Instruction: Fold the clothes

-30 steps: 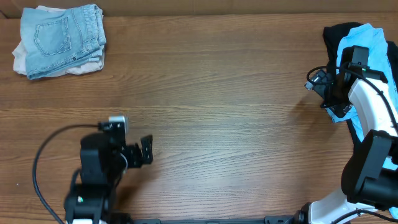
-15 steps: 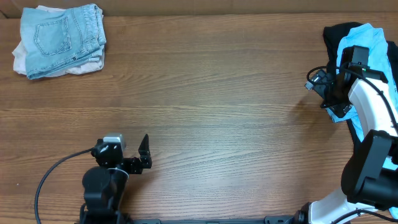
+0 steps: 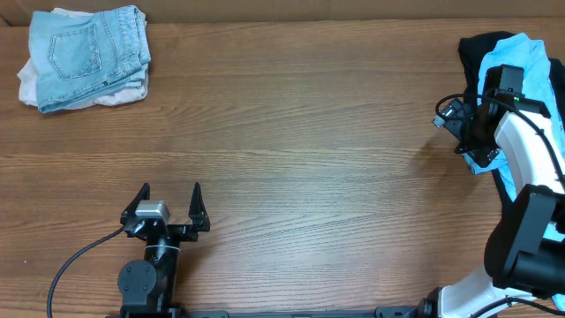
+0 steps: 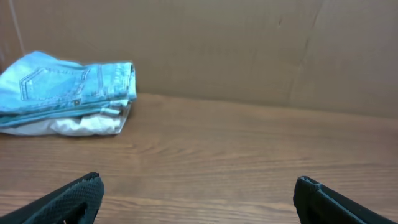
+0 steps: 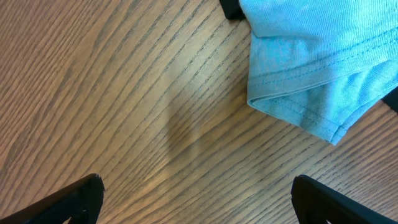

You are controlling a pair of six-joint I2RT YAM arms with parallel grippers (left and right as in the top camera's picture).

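Overhead view: a folded pair of light-blue denim shorts is lying at the far left corner of the wooden table, back pocket up. It is resting on a pale beige garment whose edges are showing beneath it. The left gripper is sitting near the front edge on the left. Its two fingers are spreading wide, are holding nothing, and are pointing toward the far side. At the right edge, a sky-blue shirt is lying rumpled on a black garment. The right gripper is hovering at the shirt's near left edge; from here I cannot tell how its jaws are standing.

Left wrist view: the two dark fingertips are showing only at the bottom corners, far apart, with bare table between them. The denim shorts are lying well ahead at the upper left, stacked on the pale garment, just in front of a brown cardboard wall.

Right wrist view: the fingertips are again sitting at the bottom corners, wide apart and gripping nothing. The stitched hem of the sky-blue shirt is filling the upper right, lying flat on the wood. Bits of the black garment are peeking out at the top and at the right edge.
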